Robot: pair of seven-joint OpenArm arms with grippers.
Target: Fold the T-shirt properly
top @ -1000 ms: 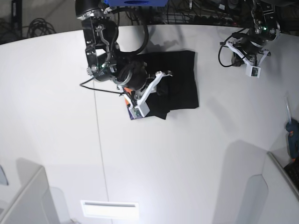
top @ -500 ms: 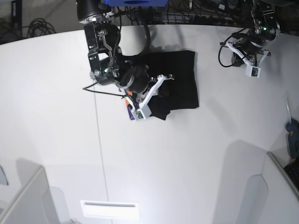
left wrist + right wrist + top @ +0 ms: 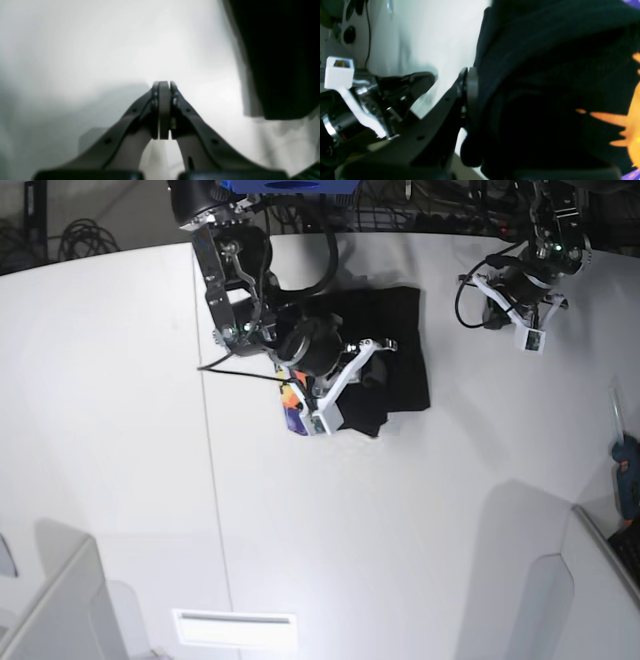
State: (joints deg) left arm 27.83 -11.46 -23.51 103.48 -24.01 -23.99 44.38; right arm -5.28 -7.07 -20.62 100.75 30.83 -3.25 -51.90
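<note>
The black T-shirt [image 3: 395, 345] lies bunched on the white table [image 3: 400, 510] at the back middle. A strip of its orange and purple print [image 3: 292, 405] shows at the left edge. My right gripper [image 3: 360, 383] is shut on a fold of the cloth. In the right wrist view black cloth [image 3: 545, 75] fills the jaws. One finger pad [image 3: 470, 92] presses against it, and orange print [image 3: 628, 120] shows at the right. My left gripper [image 3: 163, 86] is shut with nothing in it, over bare table. It hangs right of the shirt [image 3: 512, 305].
A blurred dark shape [image 3: 280, 55] fills the right of the left wrist view. A blue tool [image 3: 626, 475] lies at the table's right edge. White partitions stand at the front left [image 3: 60, 610] and front right [image 3: 600, 580]. Cables [image 3: 85, 235] run behind the table.
My right arm has moved to the right with the cloth in its grip, pulling the fold over the shirt. The left arm has shifted slightly left and forward.
</note>
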